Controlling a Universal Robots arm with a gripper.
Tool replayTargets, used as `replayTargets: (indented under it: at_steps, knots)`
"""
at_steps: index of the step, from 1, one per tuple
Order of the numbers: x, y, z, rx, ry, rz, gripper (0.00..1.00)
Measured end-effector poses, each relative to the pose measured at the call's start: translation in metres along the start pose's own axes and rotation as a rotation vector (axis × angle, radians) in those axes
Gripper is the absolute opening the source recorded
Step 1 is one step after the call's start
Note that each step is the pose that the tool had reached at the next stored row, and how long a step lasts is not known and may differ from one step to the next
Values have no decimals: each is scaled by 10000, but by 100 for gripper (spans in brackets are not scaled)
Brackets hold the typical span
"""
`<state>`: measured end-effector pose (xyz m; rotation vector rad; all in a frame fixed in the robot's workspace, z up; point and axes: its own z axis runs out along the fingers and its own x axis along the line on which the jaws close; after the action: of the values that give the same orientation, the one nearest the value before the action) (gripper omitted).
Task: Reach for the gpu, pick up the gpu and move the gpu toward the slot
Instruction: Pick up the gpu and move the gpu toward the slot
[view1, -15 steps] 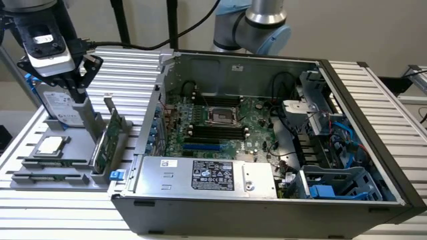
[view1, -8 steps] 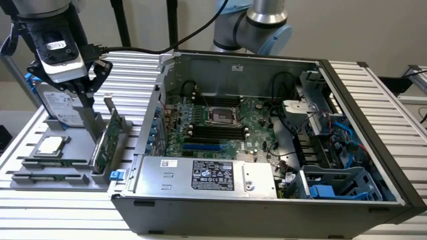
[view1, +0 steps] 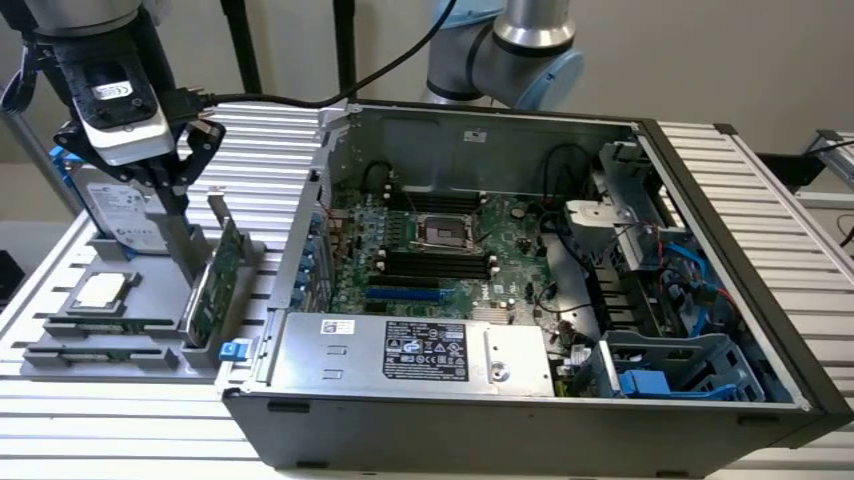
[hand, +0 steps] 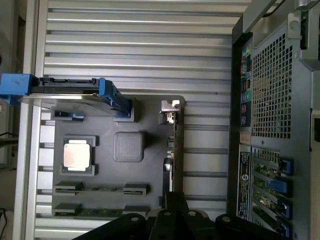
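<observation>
Green gpu (view1: 211, 280): face in ext view, edge-on in wrist; gripper (view1: 167, 200) near, grip unclear.

The arm (view1: 514, 45) is a silver tube with pale blue joint caps. A black cable (view1: 267, 99) leads to the gripper (view1: 163, 185), built of black hinged links with round pivots, under a white module (view1: 123, 120) bearing a small label.

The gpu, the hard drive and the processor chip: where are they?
gpu (view1: 211, 285), exterior view, green face of the upright card.
hard drive (view1: 115, 215), exterior view, its silver labelled face.
processor chip (hand: 77, 154), wrist view, centre of its metal lid.
</observation>
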<state>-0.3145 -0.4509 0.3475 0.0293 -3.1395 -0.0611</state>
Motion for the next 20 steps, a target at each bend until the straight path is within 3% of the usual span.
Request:
replayTargets:
  at_steps: [7,11,13,14,20]
  knots:
    - [0,0,0,0,0,0,12]
    - [0,0,0,0,0,0,36]
    - [0,0,0,0,-1,0,36]
    - [0,0,0,0,0,0,42]
    - [14,-3,75,8,-19,-1,42]
